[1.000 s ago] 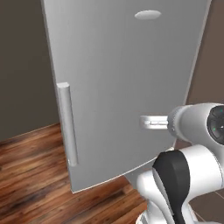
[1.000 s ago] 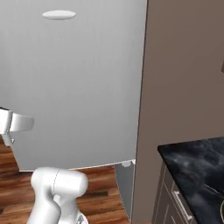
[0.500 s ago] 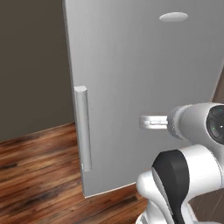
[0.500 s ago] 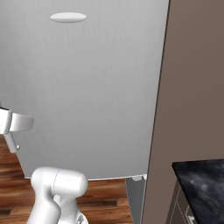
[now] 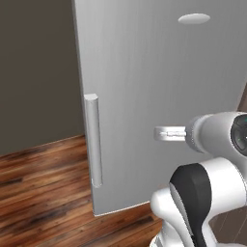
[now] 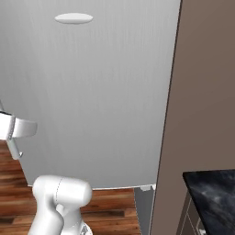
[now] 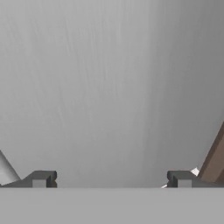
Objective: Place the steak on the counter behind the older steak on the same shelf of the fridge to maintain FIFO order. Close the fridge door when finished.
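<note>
Tall grey-silver fridge door (image 5: 159,96) faces the arm; claw (image 7: 111,178), fingers apart and empty, just before it; closing likely remains.

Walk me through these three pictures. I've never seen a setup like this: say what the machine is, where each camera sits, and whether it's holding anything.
It is a white robot arm on a driving base, in a rendered kitchen. Two cameras ride on the base, behind the arm to its left and right; both face the grey fridge door with its bar handle. A corner of the black counter shows in the right view. The third camera sits on the hand: the gripper faces the door, open, holding nothing.
</note>
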{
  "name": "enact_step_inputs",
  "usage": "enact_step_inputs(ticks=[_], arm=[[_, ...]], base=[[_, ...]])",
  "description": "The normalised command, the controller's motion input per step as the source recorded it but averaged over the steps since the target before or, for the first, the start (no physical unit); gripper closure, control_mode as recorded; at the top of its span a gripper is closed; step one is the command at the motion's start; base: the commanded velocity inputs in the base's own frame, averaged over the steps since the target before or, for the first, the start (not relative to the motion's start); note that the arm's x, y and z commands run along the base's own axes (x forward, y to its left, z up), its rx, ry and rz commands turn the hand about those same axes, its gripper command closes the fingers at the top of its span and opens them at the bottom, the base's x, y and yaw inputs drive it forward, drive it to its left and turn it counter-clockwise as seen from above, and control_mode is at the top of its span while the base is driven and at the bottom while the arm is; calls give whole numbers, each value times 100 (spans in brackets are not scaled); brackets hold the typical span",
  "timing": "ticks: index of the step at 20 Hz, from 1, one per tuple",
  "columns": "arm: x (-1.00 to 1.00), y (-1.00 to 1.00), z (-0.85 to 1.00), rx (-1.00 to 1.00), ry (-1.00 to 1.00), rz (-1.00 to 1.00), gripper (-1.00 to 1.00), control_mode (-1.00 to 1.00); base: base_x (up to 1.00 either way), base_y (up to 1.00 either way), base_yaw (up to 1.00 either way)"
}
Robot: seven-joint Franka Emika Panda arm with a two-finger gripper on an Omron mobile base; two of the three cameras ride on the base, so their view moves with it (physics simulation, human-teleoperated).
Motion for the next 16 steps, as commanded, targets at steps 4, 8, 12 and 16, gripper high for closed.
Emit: enact_step_inputs(ticks=[4, 8, 12, 16], arm=[[41, -3, 0, 9, 0, 2, -100, -100], [69, 0, 0, 9, 0, 0, -100, -100], [75, 0, 0, 7, 0, 0, -100, -100], [80, 0, -12, 4, 0, 0, -100, -100]], base=[[0, 0, 0], [0, 0, 0], [0, 0, 0], [0, 0, 0]])
